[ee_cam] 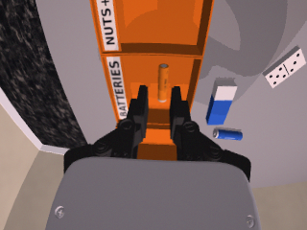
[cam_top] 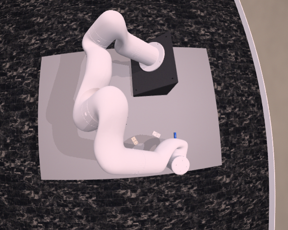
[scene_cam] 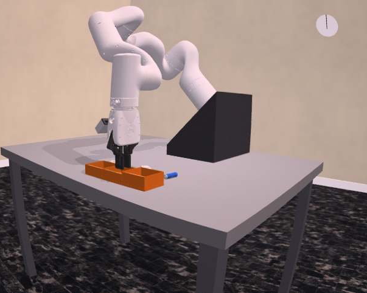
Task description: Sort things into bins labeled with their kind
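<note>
arm [cam_top: 109,138] hides bins in top view.
</note>
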Action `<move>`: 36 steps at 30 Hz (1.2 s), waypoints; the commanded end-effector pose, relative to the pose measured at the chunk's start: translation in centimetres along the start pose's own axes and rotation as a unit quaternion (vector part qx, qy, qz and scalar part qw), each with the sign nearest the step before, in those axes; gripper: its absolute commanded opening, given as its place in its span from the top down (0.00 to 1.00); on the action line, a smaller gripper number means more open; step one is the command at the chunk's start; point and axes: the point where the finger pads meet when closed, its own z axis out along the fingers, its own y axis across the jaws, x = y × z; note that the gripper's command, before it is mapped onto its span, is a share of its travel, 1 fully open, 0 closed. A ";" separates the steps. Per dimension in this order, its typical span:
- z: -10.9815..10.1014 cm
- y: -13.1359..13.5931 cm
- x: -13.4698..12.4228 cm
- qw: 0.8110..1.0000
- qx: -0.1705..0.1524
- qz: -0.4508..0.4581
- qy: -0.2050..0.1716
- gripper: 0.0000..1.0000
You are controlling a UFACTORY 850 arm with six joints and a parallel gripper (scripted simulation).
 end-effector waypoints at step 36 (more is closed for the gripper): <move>-4.3 11.3 -9.2 0.918 0.002 -0.397 0.001 0.72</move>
